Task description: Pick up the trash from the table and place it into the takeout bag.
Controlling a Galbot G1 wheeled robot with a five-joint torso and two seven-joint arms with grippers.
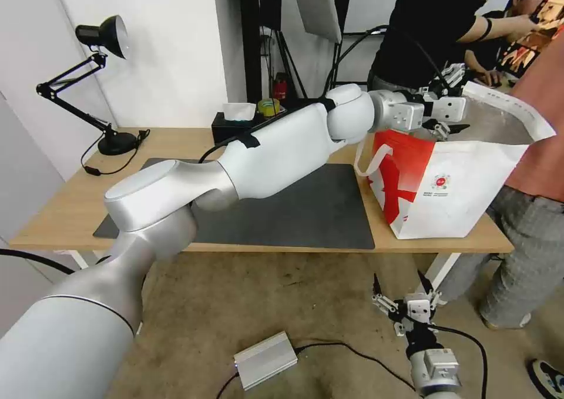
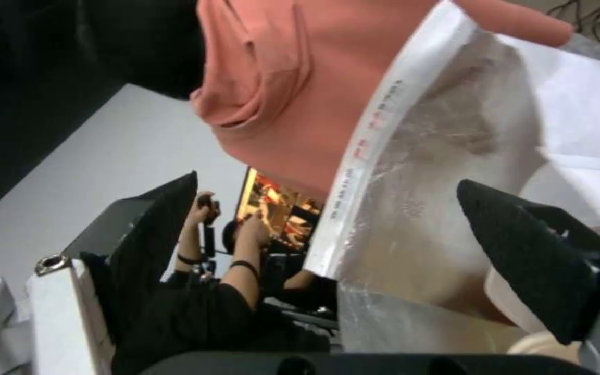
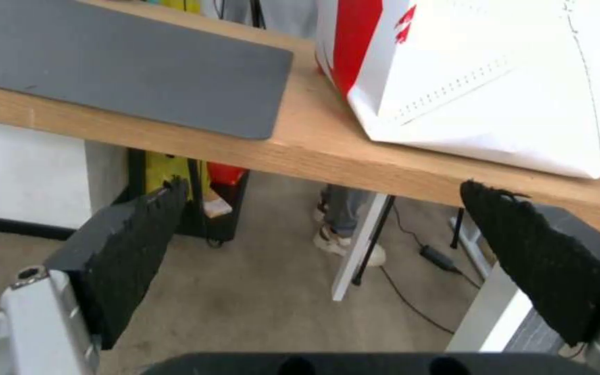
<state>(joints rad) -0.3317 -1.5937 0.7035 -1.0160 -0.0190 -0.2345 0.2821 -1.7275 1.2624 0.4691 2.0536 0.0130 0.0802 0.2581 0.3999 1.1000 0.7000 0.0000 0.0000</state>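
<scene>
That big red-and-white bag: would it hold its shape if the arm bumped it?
Probably not: the takeout bag looks thin and creased, its rim sagging, so it would likely buckle. Standing near the table edge, it might slide.

A black desk lamp (image 1: 103,81) stood at the tabletop's far left corner; a black tissue box (image 1: 235,123) sat along the far edge. A silver power box (image 1: 265,359) lay on the floor.

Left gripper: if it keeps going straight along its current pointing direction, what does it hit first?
Probably the silver foil lining of the takeout bag. The left gripper, open, sits at the bag's mouth, pointing at the far inner wall. Depth is unclear.
</scene>
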